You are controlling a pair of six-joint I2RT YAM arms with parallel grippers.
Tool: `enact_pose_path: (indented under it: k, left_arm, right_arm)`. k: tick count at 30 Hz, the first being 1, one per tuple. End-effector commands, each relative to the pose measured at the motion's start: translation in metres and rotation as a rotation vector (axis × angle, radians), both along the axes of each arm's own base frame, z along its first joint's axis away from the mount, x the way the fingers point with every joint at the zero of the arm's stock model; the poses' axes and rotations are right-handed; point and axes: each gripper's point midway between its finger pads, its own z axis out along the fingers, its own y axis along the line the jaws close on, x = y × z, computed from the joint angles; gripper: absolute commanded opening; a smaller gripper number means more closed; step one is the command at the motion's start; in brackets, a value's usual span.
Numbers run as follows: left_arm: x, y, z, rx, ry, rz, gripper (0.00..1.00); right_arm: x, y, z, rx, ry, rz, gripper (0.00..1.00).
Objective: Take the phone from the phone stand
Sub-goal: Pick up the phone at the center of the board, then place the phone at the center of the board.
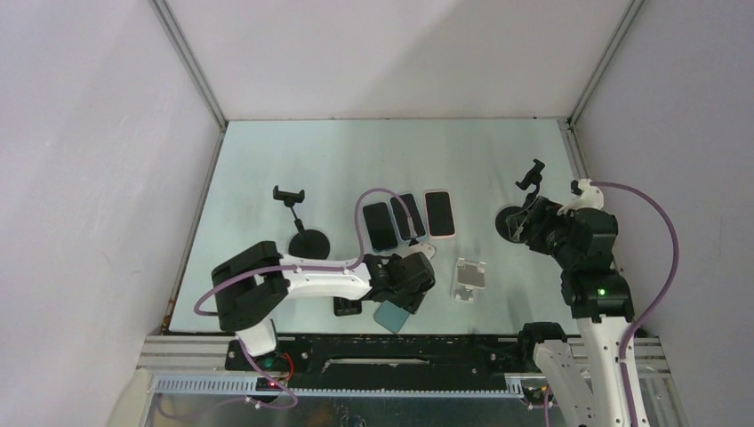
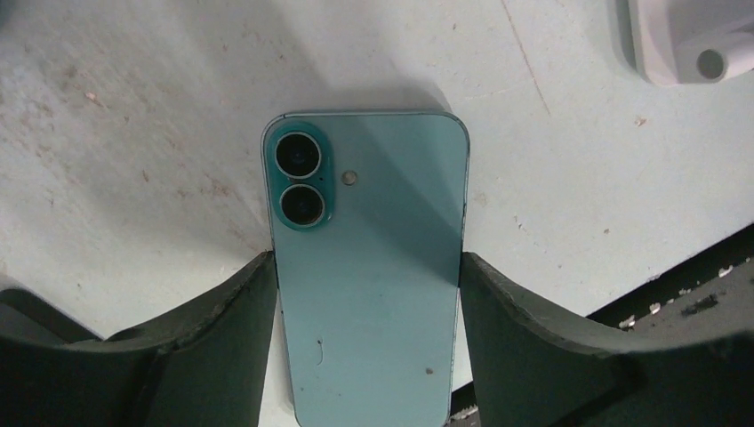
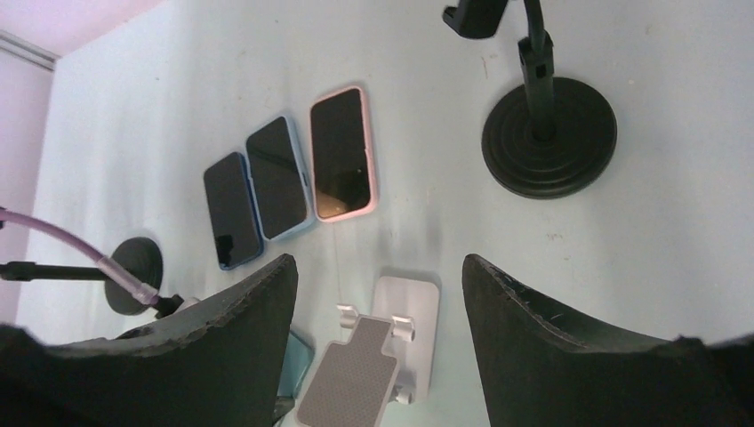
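Pinching the flat teal phone point(image 2: 372, 213) by its edges, my left claw point(image 2: 366, 263); my right claw point(image 3: 378, 263) apart, empty.

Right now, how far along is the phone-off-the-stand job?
Done: the white stand is empty. In hand: the left tool has its fingers against both long edges of the teal phone, near the table's front edge. I cannot tell whether the phone is lifted or lying flat. Remaining: probably set it down and let go. The right tool is open, holding nothing.
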Motion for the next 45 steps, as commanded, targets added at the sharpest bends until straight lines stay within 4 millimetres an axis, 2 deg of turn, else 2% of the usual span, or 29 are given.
enact_pose_path:
  k: [1,8,11,15,16,17,18,19,20,25,27,31,35,38,41,45]
  left_arm:
    - [0.000,-0.002,0.028,-0.101,0.024,0.011,0.34]
    - [0.028,-0.006,0.093,-0.272,-0.075,0.059,0.34]
    - [0.035,-0.008,0.114,-0.330,-0.102,0.061,0.34]
    - [0.042,-0.008,0.143,-0.424,-0.132,0.070,0.34]
    - [0.046,-0.008,0.156,-0.467,-0.148,0.076,0.34]
    - [0.044,-0.008,0.161,-0.493,-0.143,0.071,0.34]
    - [0.048,-0.008,0.178,-0.549,-0.166,0.076,0.34]
    - [0.047,-0.007,0.185,-0.578,-0.166,0.073,0.34]
    - [0.048,-0.006,0.203,-0.635,-0.187,0.070,0.34]
    - [0.051,0.005,0.266,-0.814,-0.245,0.047,0.34]
    - [0.046,0.007,0.294,-0.892,-0.259,0.005,0.34]
    - [0.036,0.007,0.332,-0.987,-0.276,-0.068,0.34]
    - [0.033,0.006,0.365,-1.074,-0.299,-0.104,0.34]
    - [0.031,0.006,0.383,-1.126,-0.304,-0.127,0.33]
    - [0.029,0.006,0.406,-1.189,-0.324,-0.154,0.33]
    - [0.023,0.004,0.425,-1.235,-0.334,-0.197,0.33]
  right_arm:
    - [-0.001,0.008,0.037,0.034,-0.142,0.031,0.70]
    - [-0.011,0.018,0.045,0.059,-0.174,0.086,0.71]
    - [-0.013,0.026,0.050,0.070,-0.202,0.136,0.71]
    - [-0.024,0.049,0.062,0.096,-0.275,0.291,0.72]
    - [-0.029,0.058,0.064,0.103,-0.290,0.356,0.72]
    - [-0.031,0.063,0.069,0.104,-0.321,0.392,0.72]
    - [-0.037,0.072,0.072,0.121,-0.335,0.452,0.72]
    - [-0.038,0.077,0.077,0.134,-0.365,0.483,0.72]
    - [-0.045,0.086,0.081,0.157,-0.376,0.546,0.72]
    - [-0.060,0.116,0.098,0.318,-0.405,0.768,0.73]
    - [-0.061,0.123,0.101,0.388,-0.386,0.823,0.74]
    - [-0.061,0.135,0.112,0.474,-0.400,0.884,0.76]
    - [-0.078,0.157,0.126,0.514,-0.466,0.998,0.84]
    - [-0.093,0.176,0.133,0.535,-0.499,1.082,0.90]
    - [-0.097,0.188,0.137,0.563,-0.510,1.123,0.93]
    - [-0.095,0.200,0.139,0.611,-0.494,1.153,0.99]
